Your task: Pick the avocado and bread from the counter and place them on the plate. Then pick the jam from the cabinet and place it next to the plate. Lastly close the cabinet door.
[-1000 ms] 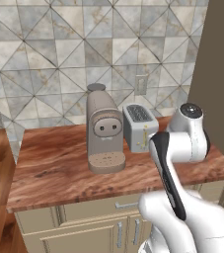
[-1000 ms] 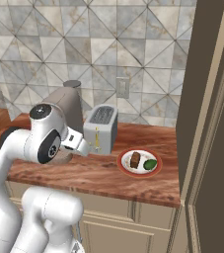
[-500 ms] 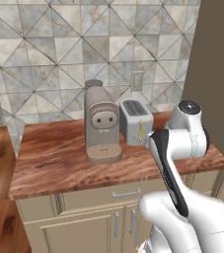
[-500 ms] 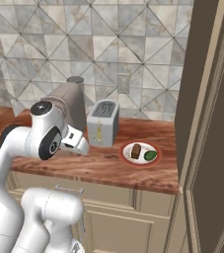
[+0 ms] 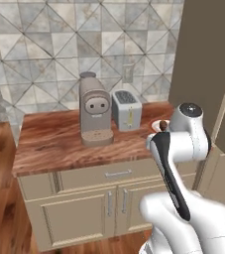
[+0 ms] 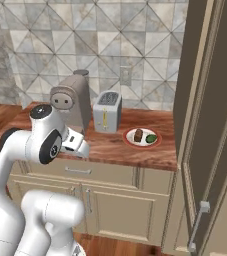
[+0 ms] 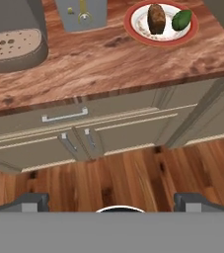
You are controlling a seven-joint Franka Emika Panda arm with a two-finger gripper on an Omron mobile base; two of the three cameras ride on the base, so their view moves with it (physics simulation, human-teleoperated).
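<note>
The bread and the avocado are seen lying side by side on the plate, which stands on the table near the toaster. The first step can therefore be judged as finished. The fingers are spread wide apart and nothing is held between them. The tall cabinet is at the right, with its door swung open. The jam cannot be made out. Next, the hand must be raised toward the cabinet shelves.
</note>
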